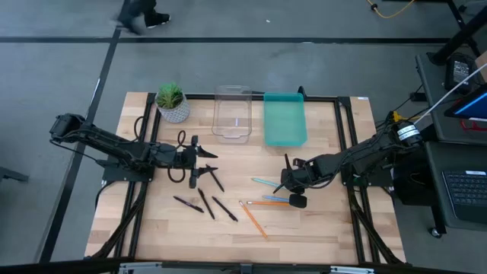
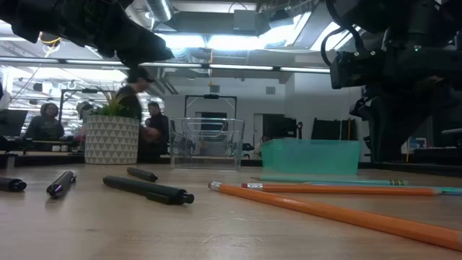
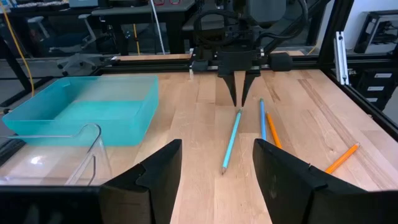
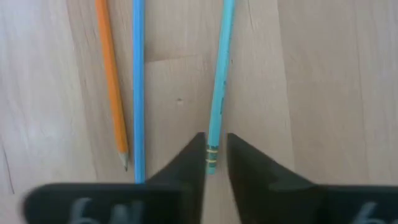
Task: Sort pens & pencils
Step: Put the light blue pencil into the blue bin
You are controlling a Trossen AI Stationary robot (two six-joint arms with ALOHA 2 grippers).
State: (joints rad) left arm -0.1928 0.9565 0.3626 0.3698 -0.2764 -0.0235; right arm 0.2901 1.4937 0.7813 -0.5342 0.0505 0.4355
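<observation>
My right gripper [image 4: 215, 155] points down at the table, its 2 fingers [image 4: 186, 163] nearly closed, straddling the ferrule end of a teal pencil [image 4: 220, 74] without clenching it. Just beside that lie a blue pencil [image 4: 138, 87] and an orange pencil [image 4: 111, 78]. My left gripper [image 3: 216, 163] hangs half open, holding nothing, with the black pens [image 1: 205, 199] close under it.
</observation>
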